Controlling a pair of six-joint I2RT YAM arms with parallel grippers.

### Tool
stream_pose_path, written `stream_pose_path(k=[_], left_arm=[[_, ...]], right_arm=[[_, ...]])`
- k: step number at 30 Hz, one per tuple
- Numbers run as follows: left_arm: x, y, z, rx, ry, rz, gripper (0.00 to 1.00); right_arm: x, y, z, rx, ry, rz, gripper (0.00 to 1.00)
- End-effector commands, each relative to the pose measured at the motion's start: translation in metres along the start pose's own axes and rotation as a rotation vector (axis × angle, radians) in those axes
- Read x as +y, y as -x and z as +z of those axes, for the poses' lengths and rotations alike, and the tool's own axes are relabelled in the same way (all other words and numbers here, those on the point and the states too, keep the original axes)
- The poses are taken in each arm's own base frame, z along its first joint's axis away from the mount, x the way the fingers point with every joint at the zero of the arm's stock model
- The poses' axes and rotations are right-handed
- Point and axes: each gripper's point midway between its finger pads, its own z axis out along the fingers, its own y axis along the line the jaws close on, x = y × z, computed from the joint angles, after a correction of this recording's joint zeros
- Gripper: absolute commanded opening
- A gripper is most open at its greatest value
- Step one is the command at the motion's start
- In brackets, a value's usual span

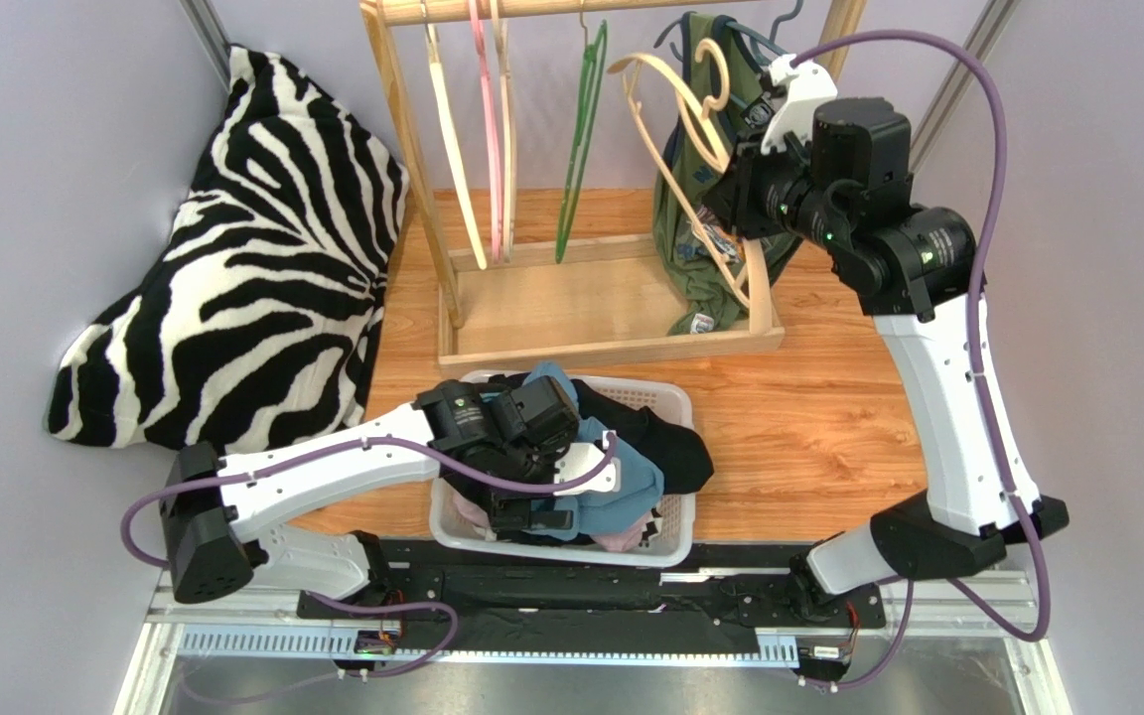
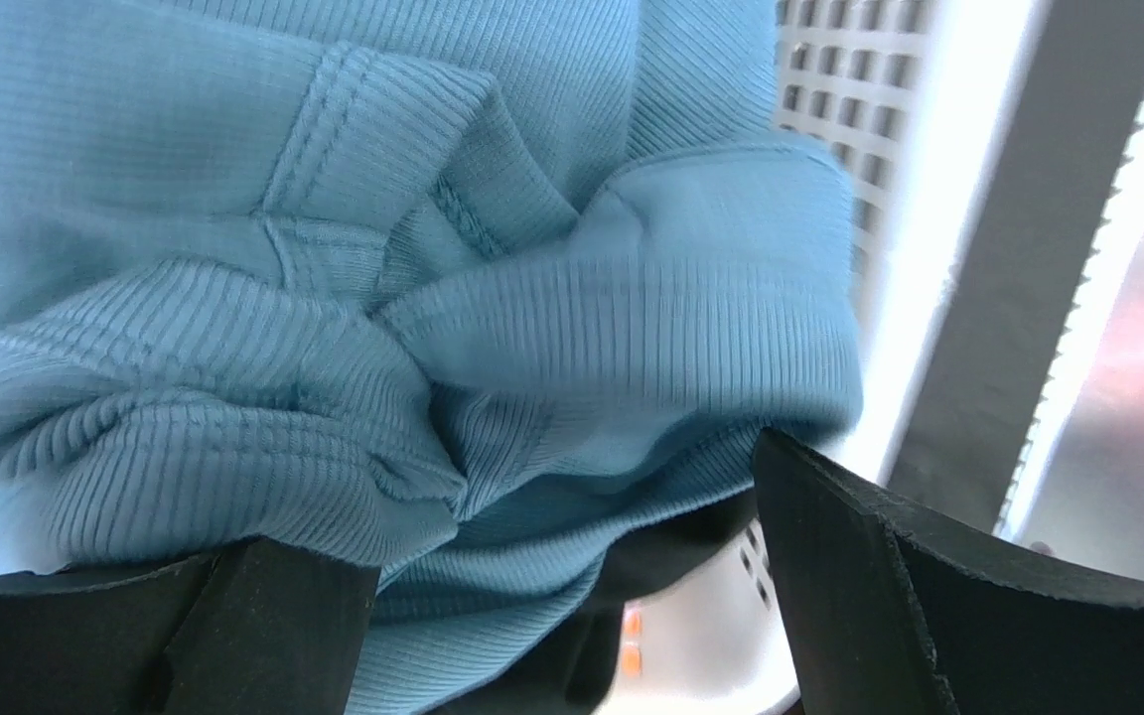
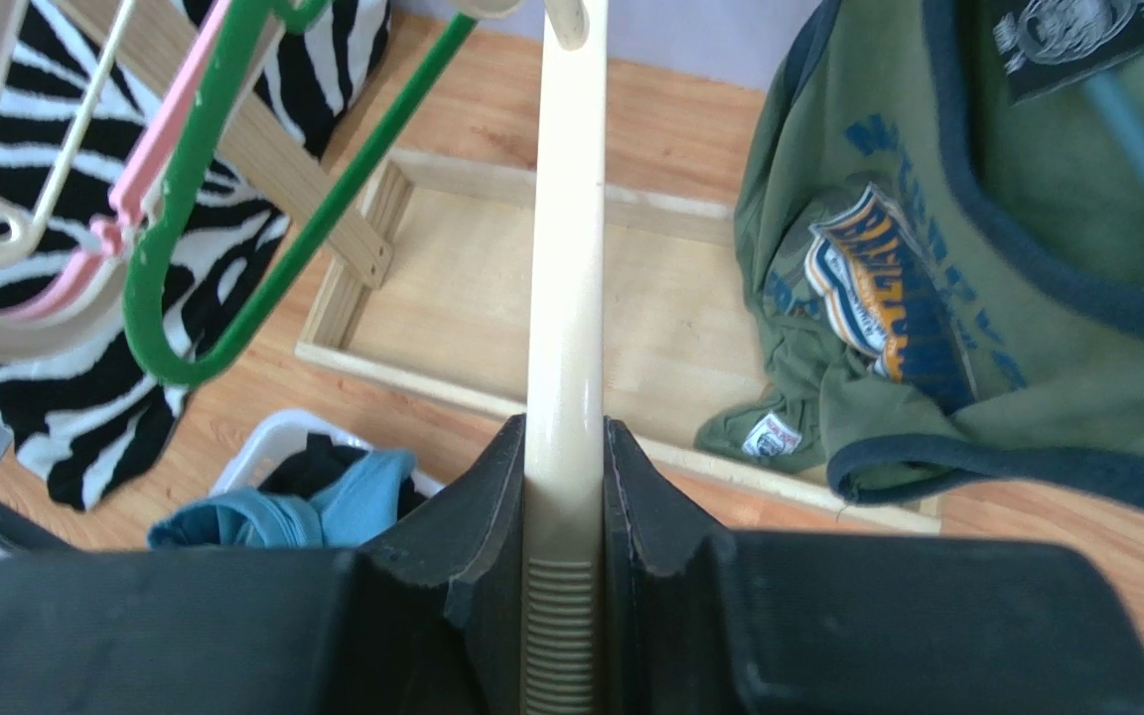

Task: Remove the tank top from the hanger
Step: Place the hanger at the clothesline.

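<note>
Tank top: blue ribbed knit [image 2: 384,298], bunched in the white basket [image 1: 671,396] near the arm bases — apparently off its hanger.
Handling: soft, light and limp; a pinch on a thick hem or strap should hold best.
Left pincer [image 2: 571,596]: fingers wide apart just above the blue cloth, gripping nothing.
Right pincer [image 3: 563,469]: clamped on the bare cream hanger [image 3: 566,268].
Hard to make out: the straps and full shape — folds hide them.
</note>
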Motion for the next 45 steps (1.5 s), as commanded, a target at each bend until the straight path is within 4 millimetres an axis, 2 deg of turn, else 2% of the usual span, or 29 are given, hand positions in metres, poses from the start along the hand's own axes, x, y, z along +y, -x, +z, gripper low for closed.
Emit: stream_pose_path(k=[1, 2, 3, 5, 11, 12, 14, 15, 16, 19, 20, 22, 25, 26, 30, 34, 37, 38, 40, 41, 43, 45], left_arm=[[0.000, -0.020, 0.027, 0.068, 0.009, -0.013, 0.96], [0.001, -0.020, 0.031, 0.058, 0.016, -0.010, 0.96], [0.003, -0.022, 0.038, 0.052, 0.028, -0.008, 0.96], [0.007, -0.024, 0.045, 0.059, 0.048, -0.012, 0.97], [0.019, -0.042, 0.070, 0.089, 0.112, -0.013, 0.98], [0.019, -0.050, 0.074, 0.112, 0.104, -0.025, 0.98], [0.021, -0.058, 0.077, 0.130, 0.098, -0.063, 0.98], [0.019, -0.064, 0.079, 0.144, 0.090, -0.075, 0.98], [0.018, -0.065, 0.080, 0.143, 0.090, -0.081, 0.98], [0.015, -0.069, 0.079, 0.140, 0.092, -0.099, 0.99], [0.015, -0.068, 0.074, 0.125, 0.103, -0.096, 0.99], [0.017, -0.063, 0.066, 0.098, 0.125, -0.103, 0.99], [0.026, -0.047, 0.035, 0.034, 0.197, -0.126, 0.99], [0.026, -0.039, 0.018, 0.014, 0.197, -0.121, 0.99], [0.025, -0.027, -0.017, -0.031, 0.208, -0.120, 0.99], [0.028, -0.022, -0.048, -0.005, 0.223, -0.127, 0.99], [0.035, -0.021, -0.070, 0.018, 0.257, -0.061, 0.99], [0.038, -0.014, -0.083, -0.023, 0.281, -0.021, 0.99], [0.038, -0.005, -0.098, -0.071, 0.293, 0.010, 0.99], [0.035, 0.002, -0.112, -0.110, 0.289, 0.038, 0.99], [0.031, 0.005, -0.124, -0.124, 0.277, 0.067, 0.99], [0.034, 0.011, -0.137, -0.154, 0.301, 0.103, 0.99]], right_arm=[[0.007, 0.048, -0.007, -0.144, 0.036, 0.008, 0.00], [0.007, 0.055, -0.009, -0.163, 0.034, 0.006, 0.00], [0.007, 0.053, -0.002, -0.148, 0.033, 0.001, 0.00], [0.002, 0.058, -0.001, -0.160, 0.006, -0.007, 0.00], [-0.009, 0.067, 0.013, -0.184, -0.051, -0.027, 0.00], [-0.011, 0.072, 0.014, -0.201, -0.067, -0.027, 0.00], [-0.015, 0.074, 0.022, -0.205, -0.086, -0.038, 0.00], [-0.015, 0.083, 0.020, -0.233, -0.090, -0.043, 0.00], [-0.018, 0.082, 0.030, -0.223, -0.100, -0.045, 0.00], [-0.016, 0.092, 0.036, -0.245, -0.094, -0.051, 0.00], [-0.017, 0.090, 0.045, -0.235, -0.094, -0.052, 0.00], [-0.017, 0.092, 0.050, -0.243, -0.090, -0.054, 0.00], [-0.014, 0.094, 0.058, -0.250, -0.072, -0.054, 0.00], [-0.013, 0.094, 0.060, -0.253, -0.068, -0.053, 0.00], [-0.010, 0.096, 0.065, -0.260, -0.049, -0.044, 0.00], [-0.009, 0.100, 0.069, -0.271, -0.040, -0.039, 0.00], [-0.001, 0.103, 0.069, -0.279, 0.001, -0.036, 0.00], [0.000, 0.104, 0.069, -0.284, 0.007, -0.033, 0.00], [-0.002, 0.106, 0.072, -0.289, 0.005, -0.031, 0.00], [-0.003, 0.107, 0.074, -0.290, 0.006, -0.030, 0.00], [-0.006, 0.111, 0.076, -0.301, 0.011, -0.016, 0.00], [-0.005, 0.109, 0.088, -0.292, 0.030, 0.005, 0.00]])
